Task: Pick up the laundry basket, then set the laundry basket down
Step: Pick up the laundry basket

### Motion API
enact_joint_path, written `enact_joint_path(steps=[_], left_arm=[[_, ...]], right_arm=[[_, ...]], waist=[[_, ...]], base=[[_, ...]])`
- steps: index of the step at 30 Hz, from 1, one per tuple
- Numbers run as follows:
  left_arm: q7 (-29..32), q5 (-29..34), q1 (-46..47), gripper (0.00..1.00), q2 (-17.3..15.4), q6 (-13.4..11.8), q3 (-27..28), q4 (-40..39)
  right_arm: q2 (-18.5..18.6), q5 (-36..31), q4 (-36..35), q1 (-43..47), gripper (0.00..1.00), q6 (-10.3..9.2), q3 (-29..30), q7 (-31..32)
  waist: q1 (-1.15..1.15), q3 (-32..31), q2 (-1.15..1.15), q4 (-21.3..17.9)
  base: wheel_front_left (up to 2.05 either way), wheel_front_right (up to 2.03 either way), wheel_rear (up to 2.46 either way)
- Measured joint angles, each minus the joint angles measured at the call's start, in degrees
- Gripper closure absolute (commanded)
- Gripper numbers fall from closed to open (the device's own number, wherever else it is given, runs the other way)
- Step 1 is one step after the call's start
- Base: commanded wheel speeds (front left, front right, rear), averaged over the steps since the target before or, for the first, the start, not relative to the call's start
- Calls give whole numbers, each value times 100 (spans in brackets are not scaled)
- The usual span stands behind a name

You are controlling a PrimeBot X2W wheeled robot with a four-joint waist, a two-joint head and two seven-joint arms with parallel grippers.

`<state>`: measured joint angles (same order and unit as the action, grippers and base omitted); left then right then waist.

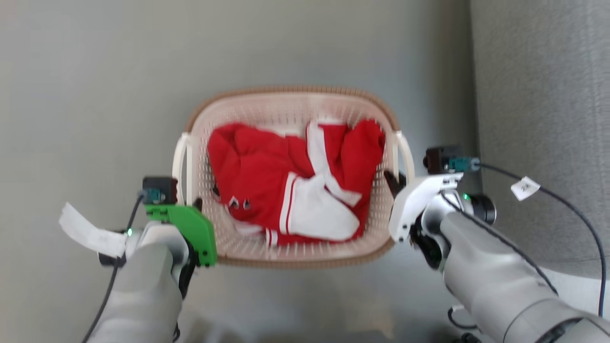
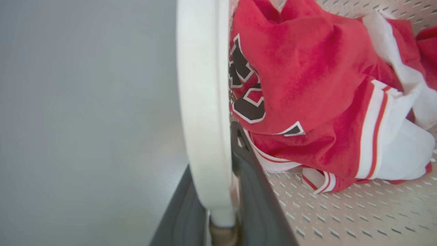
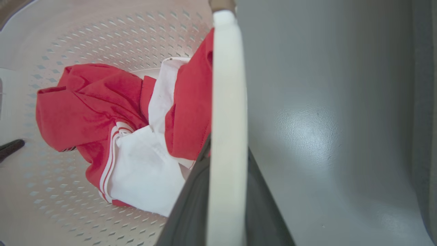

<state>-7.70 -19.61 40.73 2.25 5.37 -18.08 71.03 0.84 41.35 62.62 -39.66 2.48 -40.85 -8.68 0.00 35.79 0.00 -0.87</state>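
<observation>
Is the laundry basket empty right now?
No, a red and white garment lies crumpled inside the laundry basket.

Smooth grey floor [image 1: 95,71] lies under the laundry basket [image 1: 290,89] — touching it or not, unclear — and a grey fabric-covered block [image 1: 543,119] stands along its right side.

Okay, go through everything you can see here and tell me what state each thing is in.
laundry basket: upright, loaded; can't tell whether it is off the floor.
red and white garment: crumpled, lying inside the basket.
left gripper: shut on the basket's left handle.
right gripper: shut on the basket's right handle.
</observation>
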Motion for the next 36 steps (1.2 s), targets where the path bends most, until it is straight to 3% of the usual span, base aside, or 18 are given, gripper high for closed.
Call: enact_joint_path(steps=[36], left_arm=[[766, -839, -2159, 100, -7, 121, -634, 67]], right_arm=[[-7, 867, -1, 2114, 100, 45, -856, 808]], waist=[[0, -2792, 0, -143]], base=[[0, 0, 0]])
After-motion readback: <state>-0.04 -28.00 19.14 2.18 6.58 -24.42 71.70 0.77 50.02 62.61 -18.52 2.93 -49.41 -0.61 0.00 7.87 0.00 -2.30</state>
